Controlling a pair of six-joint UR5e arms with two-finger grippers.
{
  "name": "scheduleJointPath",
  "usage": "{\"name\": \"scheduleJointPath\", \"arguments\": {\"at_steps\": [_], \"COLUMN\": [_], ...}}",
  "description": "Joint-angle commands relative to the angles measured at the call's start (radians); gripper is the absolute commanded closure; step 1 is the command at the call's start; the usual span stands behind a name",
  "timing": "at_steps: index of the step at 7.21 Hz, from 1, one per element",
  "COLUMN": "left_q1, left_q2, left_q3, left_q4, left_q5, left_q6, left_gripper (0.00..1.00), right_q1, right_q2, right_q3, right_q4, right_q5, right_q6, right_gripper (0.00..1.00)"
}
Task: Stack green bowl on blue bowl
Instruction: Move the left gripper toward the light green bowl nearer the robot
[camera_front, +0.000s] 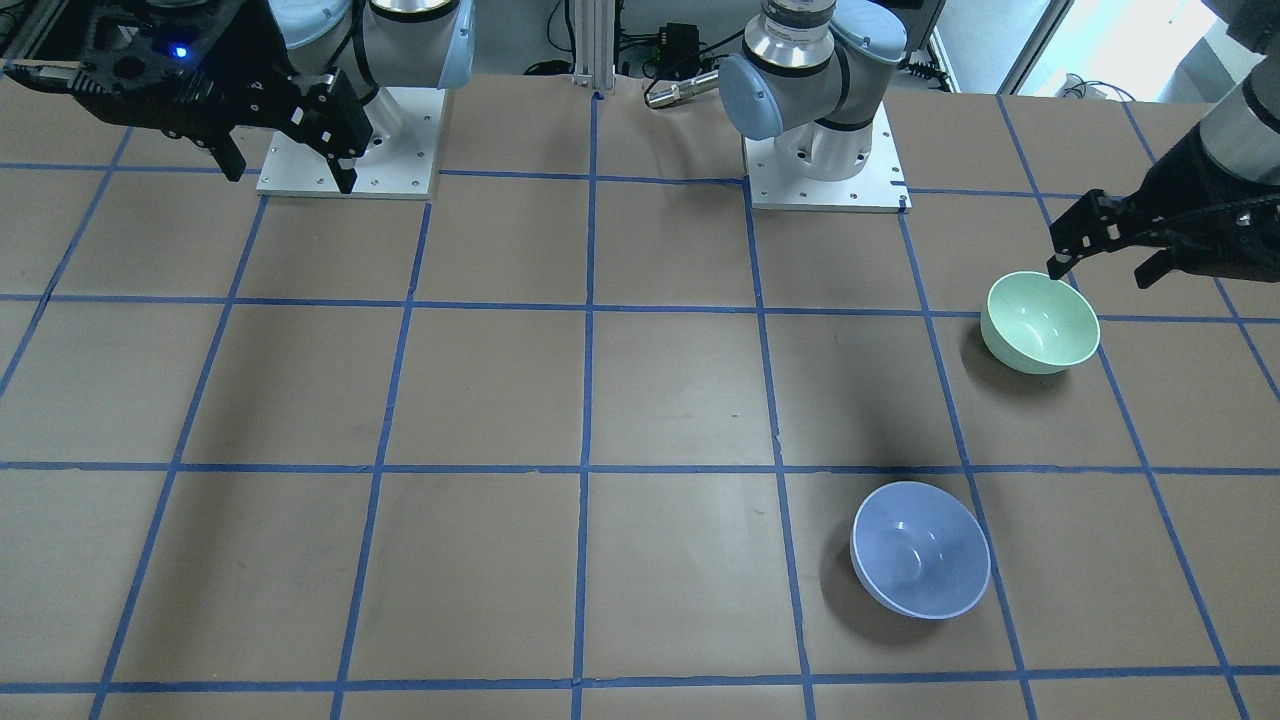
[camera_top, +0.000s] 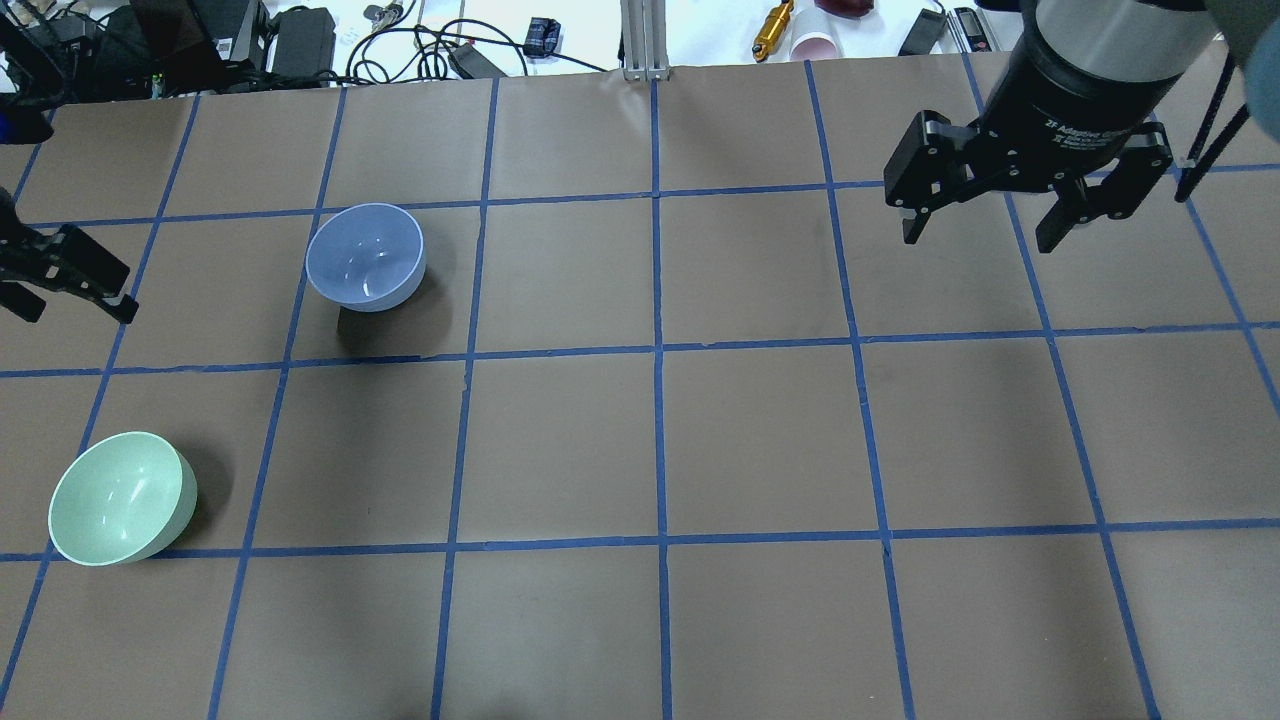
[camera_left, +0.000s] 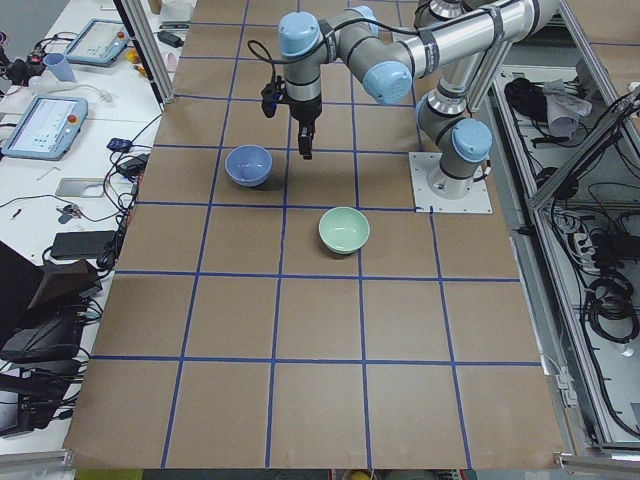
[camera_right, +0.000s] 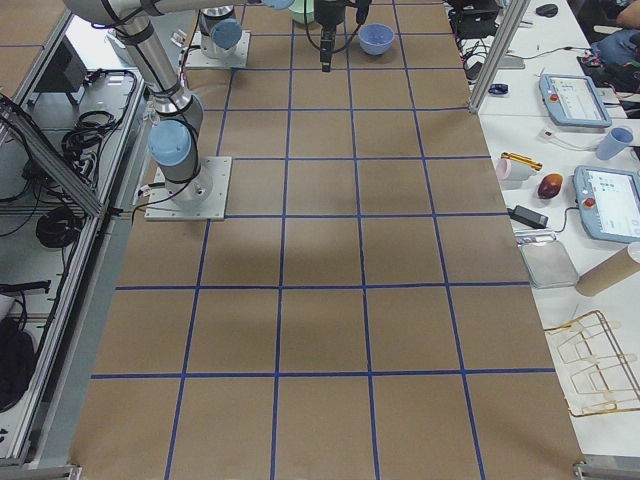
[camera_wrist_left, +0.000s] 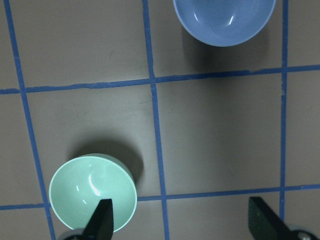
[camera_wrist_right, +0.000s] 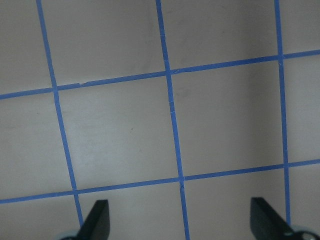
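Wide open and empty, the left hand (camera_wrist_left: 182, 220) hangs off-centre over the green bowl (camera_wrist_left: 92, 192), lower left in its wrist view. A pinch on the glossy rim might slip or tip it.

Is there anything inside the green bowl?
Empty: the green bowl sits upright, and its smooth inside shows only shiny reflections.

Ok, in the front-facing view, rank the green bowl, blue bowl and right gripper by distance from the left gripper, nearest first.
1. green bowl, right beside the left gripper, view's right.
2. blue bowl, lower down, same side.
3. right gripper, far across, upper left.
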Motion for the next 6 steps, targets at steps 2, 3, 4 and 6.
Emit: {"name": "scheduleJointPath", "arguments": {"at_steps": [2,3,4,6], "left_q1": [0.211,0.254,0.281,0.372], "left_q2": [-0.035,-0.049,-0.071,-0.129], "left_q3": [-0.104,-0.139,-0.174,-0.215], "left_q4": [0.124,0.177,0.255,0.301], "left_q5": [-0.04,-0.038,-0.038,-0.04], "left_q6": [0.224,0.267,0.312,0.361], "left_gripper": [0.06,0.06,0.01,0.0], "right_q1": [0.0,0.0,0.0,0.0], "right_q2": [0.0,0.0,0.0,0.0], "right_q3": [0.0,0.0,0.0,0.0], "right_q4": [0.0,-0.001,0.0,-0.001], "right_q5": [0.0,0.0,0.0,0.0], "right_q6": [0.0,0.0,0.0,0.0], "right_gripper": [0.0,0.0,0.0,0.0]}}
